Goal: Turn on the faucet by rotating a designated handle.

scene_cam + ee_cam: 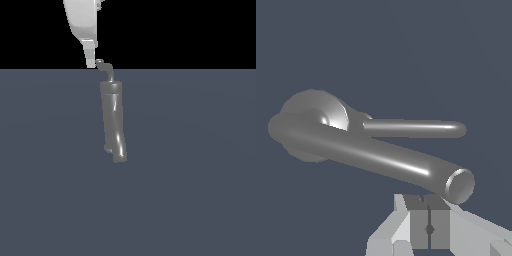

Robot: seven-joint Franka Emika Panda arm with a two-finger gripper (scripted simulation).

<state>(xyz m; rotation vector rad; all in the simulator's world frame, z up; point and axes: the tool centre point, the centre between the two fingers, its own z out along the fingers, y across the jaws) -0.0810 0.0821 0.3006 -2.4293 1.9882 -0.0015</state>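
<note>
This is no real room but a bare simulated scene, rendered by a computer. A flat, featureless slate-blue floor (200, 175) fills the lower part of the exterior view and meets a pure black background (190, 30) at a straight horizon. The glossy grey faucet (113, 120) stands alone on that plane, with smooth, untextured, artificial shading.

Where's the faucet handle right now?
In the exterior view the handle sticks up from the top end of the faucet, near the middle, with the gripper just beside its hooked tip on the exterior view's left.
</note>
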